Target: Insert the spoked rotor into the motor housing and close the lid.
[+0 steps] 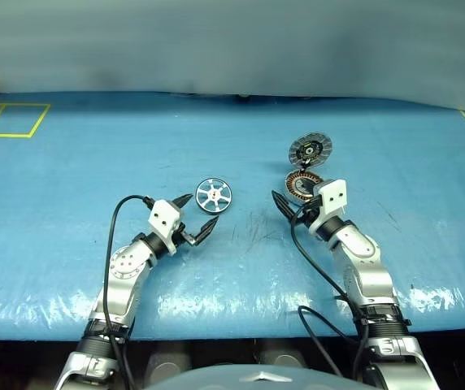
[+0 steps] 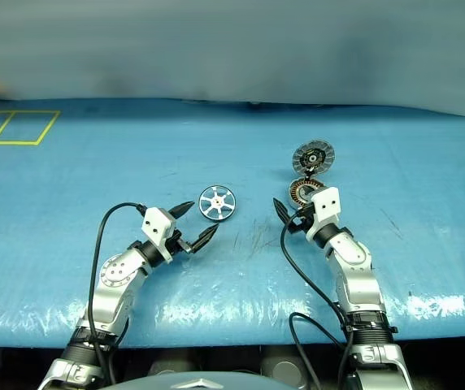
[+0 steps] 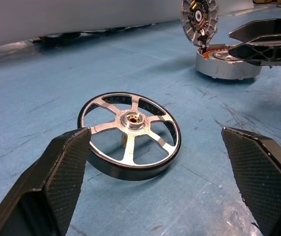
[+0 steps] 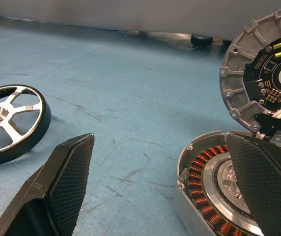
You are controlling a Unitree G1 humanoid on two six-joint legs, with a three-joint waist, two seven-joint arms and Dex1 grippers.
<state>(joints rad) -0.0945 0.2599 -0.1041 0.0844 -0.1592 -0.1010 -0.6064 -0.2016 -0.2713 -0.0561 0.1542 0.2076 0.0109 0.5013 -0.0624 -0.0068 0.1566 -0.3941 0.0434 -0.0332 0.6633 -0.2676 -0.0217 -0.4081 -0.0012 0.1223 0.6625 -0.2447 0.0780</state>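
Two claws are seen over a big blue table (image 1: 70, 162), both spread wide and nothing held in either. The right claw (image 1: 296, 203) is parked right at the motor housing (image 1: 301, 184): in the right wrist view one finger (image 4: 258, 182) is seen in front of the copper windings, but whether it's actually touching can't be told; the other finger sits out over bare table. The lid (image 1: 310, 150) is stood up open at the far edge of the housing, dark face with the silver segments turned toward the robot. The left claw (image 1: 194, 215) is pointed at the spoked rotor (image 1: 214, 194), which is lying flat on the table, well left of the housing. The rotor is just beyond the fingertips, apparently not touched by either finger.
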